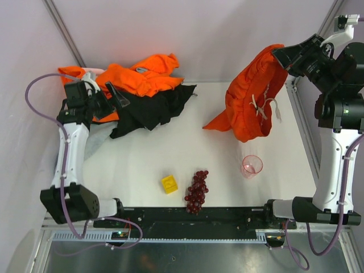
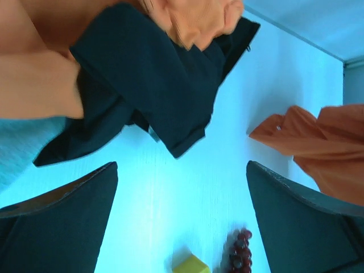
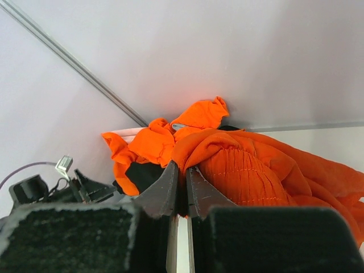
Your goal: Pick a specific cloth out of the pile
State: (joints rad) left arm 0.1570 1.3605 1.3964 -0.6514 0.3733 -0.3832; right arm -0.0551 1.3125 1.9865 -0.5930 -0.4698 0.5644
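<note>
The right gripper point(image 1: 281, 56) is clenching the top edge of the cloth point(image 1: 248, 105), its jaws pressed almost together. It is holding the cloth raised at the far right of the table point(image 1: 170, 153), where the fabric is hanging in folds with its white drawstring point(image 1: 263, 107) dangling, well apart from the pile point(image 1: 142, 91). The left gripper point(image 2: 182, 219) is hovering released, its fingers spreading wide around nothing, just beside the pile's black garment point(image 2: 148, 85) at the far left
</note>
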